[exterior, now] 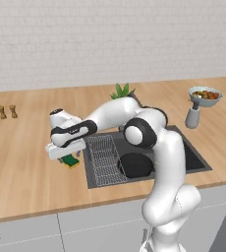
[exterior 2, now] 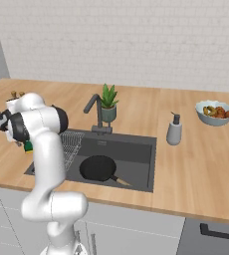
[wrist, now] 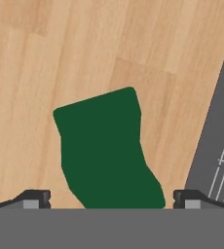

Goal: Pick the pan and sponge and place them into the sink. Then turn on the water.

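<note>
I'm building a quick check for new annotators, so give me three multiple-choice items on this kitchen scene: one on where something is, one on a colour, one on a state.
1. Where is the pan?
A. In the sink
B. On the counter by the fruit bowl
C. Held in the gripper

2. What colour is the sponge's top face?
A. Light blue
B. Dark green
C. Red

3. How does the gripper stand?
A. Shut on the sponge
B. Shut on the pan's handle
C. Open, a fingertip on either side of the sponge

Answers:
1 A: both base views show the black pan lying in the basin beside the wire rack.
2 B: the hand view shows a dark green face on the wooden counter.
3 C: the hand view shows the fingertips wide apart, clear of the sponge.
</note>
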Controlling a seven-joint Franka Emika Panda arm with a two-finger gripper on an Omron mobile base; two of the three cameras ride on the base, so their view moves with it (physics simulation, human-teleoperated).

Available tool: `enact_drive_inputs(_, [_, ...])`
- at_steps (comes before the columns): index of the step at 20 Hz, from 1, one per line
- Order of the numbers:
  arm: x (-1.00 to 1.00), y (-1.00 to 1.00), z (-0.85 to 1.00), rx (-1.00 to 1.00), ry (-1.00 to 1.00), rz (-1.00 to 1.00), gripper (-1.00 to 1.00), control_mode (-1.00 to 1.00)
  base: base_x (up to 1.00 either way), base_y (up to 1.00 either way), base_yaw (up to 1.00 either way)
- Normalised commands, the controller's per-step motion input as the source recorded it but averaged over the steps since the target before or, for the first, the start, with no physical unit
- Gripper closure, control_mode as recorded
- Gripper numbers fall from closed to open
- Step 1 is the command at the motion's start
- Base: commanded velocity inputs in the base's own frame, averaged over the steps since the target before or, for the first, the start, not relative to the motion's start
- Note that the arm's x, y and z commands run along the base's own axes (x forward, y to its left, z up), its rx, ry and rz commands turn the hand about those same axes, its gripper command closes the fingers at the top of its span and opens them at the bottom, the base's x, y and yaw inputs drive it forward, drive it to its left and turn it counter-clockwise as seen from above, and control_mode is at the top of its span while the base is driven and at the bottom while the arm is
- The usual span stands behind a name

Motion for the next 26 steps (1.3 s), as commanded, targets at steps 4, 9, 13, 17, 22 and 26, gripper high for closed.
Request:
enact_drive_inputs(4, [0.02, 0.00, -0.14, 0.00, 0.00, 0.00, -1.00, -1.00, 0.00, 0.00, 0.00])
enact_drive_inputs(9, [0.00, 0.00, -0.19, 0.00, 0.00, 0.00, -1.00, -1.00, 0.00, 0.00, 0.00])
enact_drive_inputs(13, [0.00, 0.00, -0.18, 0.00, 0.00, 0.00, -1.00, -1.00, 0.00, 0.00, 0.00])
enact_drive_inputs(17, [0.00, 0.00, -0.16, 0.00, 0.00, 0.00, -1.00, -1.00, 0.00, 0.00, 0.00])
enact_drive_inputs(22, [0.00, 0.00, -0.13, 0.00, 0.00, 0.00, 1.00, -1.00, 0.00, 0.00, 0.00])
enact_drive_inputs(26, [0.00, 0.00, -0.12, 0.00, 0.00, 0.00, 1.00, -1.00, 0.00, 0.00, 0.00])
